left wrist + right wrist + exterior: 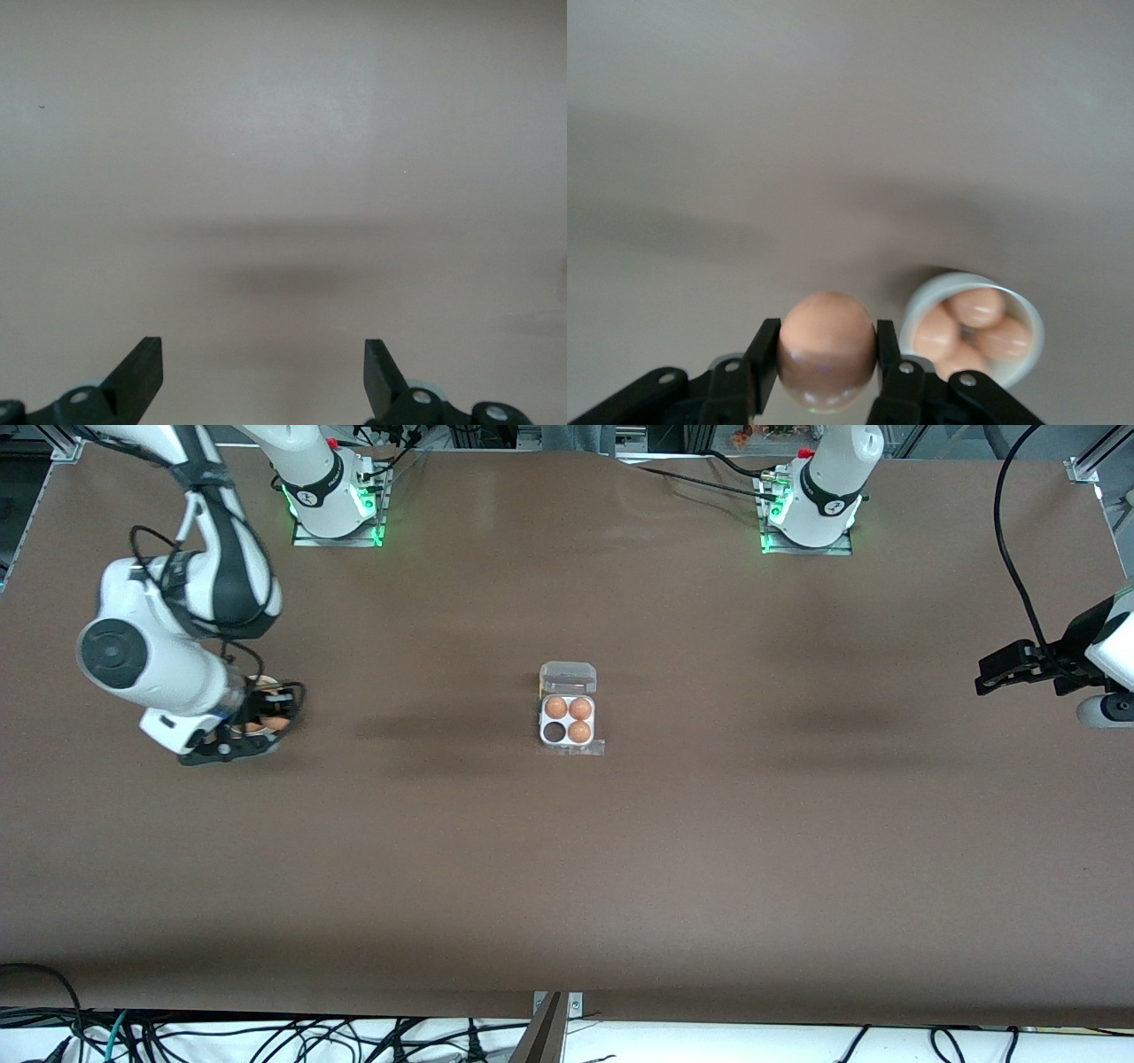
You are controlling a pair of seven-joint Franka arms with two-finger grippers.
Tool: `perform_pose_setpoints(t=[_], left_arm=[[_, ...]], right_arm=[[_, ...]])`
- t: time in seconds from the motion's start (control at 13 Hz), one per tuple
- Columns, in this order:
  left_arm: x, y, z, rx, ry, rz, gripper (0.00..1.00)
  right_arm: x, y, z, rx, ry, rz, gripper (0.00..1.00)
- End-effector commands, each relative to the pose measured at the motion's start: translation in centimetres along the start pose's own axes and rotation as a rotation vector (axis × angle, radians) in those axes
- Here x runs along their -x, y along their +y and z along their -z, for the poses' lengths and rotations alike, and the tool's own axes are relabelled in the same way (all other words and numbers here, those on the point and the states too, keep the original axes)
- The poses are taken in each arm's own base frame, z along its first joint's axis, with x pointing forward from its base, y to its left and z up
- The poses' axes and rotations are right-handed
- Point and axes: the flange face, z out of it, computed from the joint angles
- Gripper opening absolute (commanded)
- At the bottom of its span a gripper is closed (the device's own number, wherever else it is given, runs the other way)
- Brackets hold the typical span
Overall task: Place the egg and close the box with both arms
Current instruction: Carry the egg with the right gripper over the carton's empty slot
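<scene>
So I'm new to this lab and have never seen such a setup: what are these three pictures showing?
Two white robot arms share a brown table. One picture looks down from a high camera facing them; the other two come from cameras on each arm's wrist. Mid-table sits the box, lid open, with three eggs and one empty cell. The right gripper is shut on an egg, up in the air near a white bowl of more eggs. The left gripper waits open over bare table at its own end.
</scene>
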Motion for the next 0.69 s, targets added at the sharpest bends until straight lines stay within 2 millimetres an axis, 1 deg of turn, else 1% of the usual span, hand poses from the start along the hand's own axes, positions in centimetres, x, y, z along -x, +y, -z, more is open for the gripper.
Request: perform_pose_setpoints(t=[0.0, 0.15, 0.23, 0.31, 0.46, 0.62], left_arm=[[0.2, 0.1, 0.3, 0.020, 0.000, -0.013, 1.00], [0.2, 0.0, 0.4, 0.020, 0.001, -0.012, 1.00], [0.2, 0.0, 0.3, 0.018, 0.000, -0.012, 1.00], [0.2, 0.0, 0.4, 0.018, 0.001, -0.012, 1.00], [0.2, -0.1, 0.3, 0.018, 0.000, -0.010, 1.00], [0.2, -0.1, 0.3, 0.018, 0.000, -0.010, 1.00]], right_arm=[[-2.8, -6.8, 1.6, -0.039, -0.003, -0.027, 0.19], [-4.4, -12.6, 1.9, -0.051, 0.012, -0.030, 0.19], [-4.8, -15.5, 1.6, -0.046, 0.016, -0.042, 0.19], [-4.9, -17.9, 0.9, -0.038, 0.015, -0.075, 0.19], [-5.2, -23.7, -0.6, -0.024, 0.023, -0.142, 0.19], [-6.1, -28.6, -1.9, -0.054, 0.026, -0.182, 0.19]])
